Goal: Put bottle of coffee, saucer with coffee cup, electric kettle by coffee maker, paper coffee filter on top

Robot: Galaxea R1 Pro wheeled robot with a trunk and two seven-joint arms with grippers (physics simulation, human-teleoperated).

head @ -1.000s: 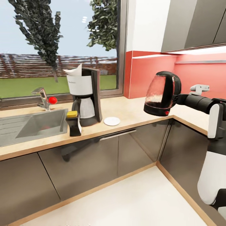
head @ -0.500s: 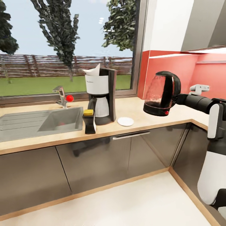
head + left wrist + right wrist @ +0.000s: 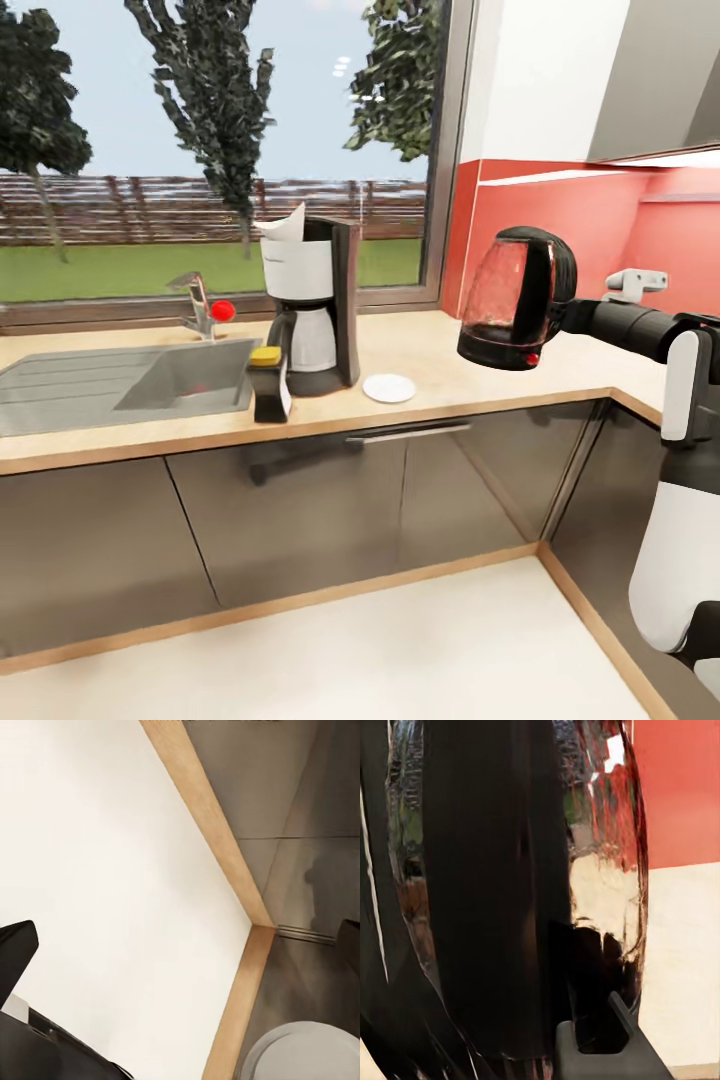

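The electric kettle, dark glass with a black base, hangs in the air over the right part of the kitchen countertop. My right gripper is shut on its black handle. Left of it the coffee maker stands on the countertop with the paper coffee filter on its top. The bottle of coffee stands at its front left and the saucer lies bare at its right. The coffee cup is out of view. My left gripper hangs open over the floor.
A steel sink with a faucet is set into the countertop at the left. A red backsplash and a corner counter run along the right. Dark grey cabinets stand below, with pale floor in front.
The whole view has swung, so the camera has moved. The kettle stays in my right gripper at the same height. Nothing on the countertop has shifted.
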